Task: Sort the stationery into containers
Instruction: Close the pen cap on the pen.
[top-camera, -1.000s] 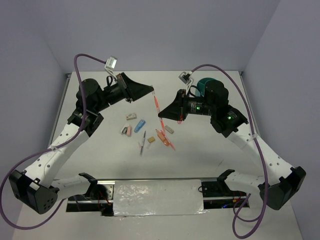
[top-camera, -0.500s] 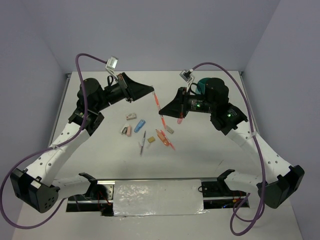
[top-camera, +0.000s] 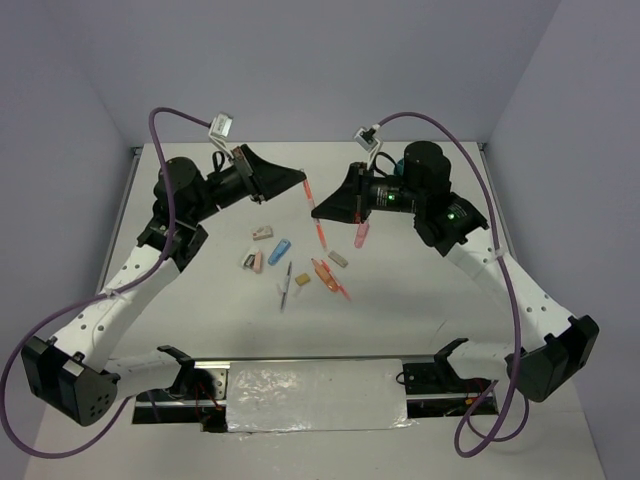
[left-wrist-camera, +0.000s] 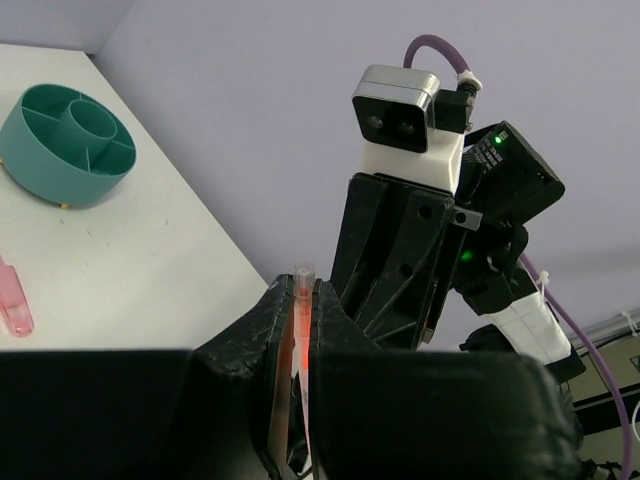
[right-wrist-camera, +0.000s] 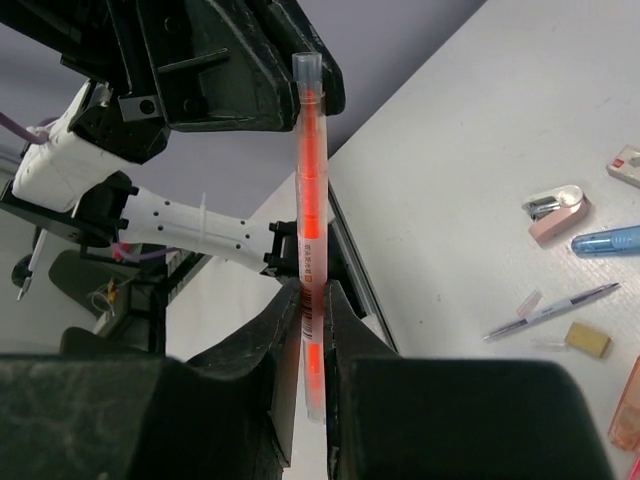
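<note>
Both arms are meeting in mid-air above the table (top-camera: 420, 300), and the orange pen (right-wrist-camera: 309, 180) is hanging between them, clear of the surface. The left gripper (left-wrist-camera: 302, 292) is pinching one end of it with its fingers drawn tight. The right gripper (right-wrist-camera: 312, 292) is clasping the barrel further along with its fingers narrow around it, so the pen is being held in two places at once. Seen from above, the pen's long axis is running from about 11 o'clock, at the left gripper, to about 5 o'clock, where its free end is sticking out past the right gripper. The cup (left-wrist-camera: 45, 180) is sitting at roughly 2 o'clock from the pen, mostly hidden behind the right arm in the overhead view, which is making the right arm the nearer one. This is looking like a handover: the left gripper would be letting go first, then it would be closing on the pen again and the right gripper would be letting go. The pink marker (top-camera: 361, 236) is lying at about 4 o'clock, and the other pens and erasers (top-camera: 258, 261) are lying around 7 o'clock.
</note>
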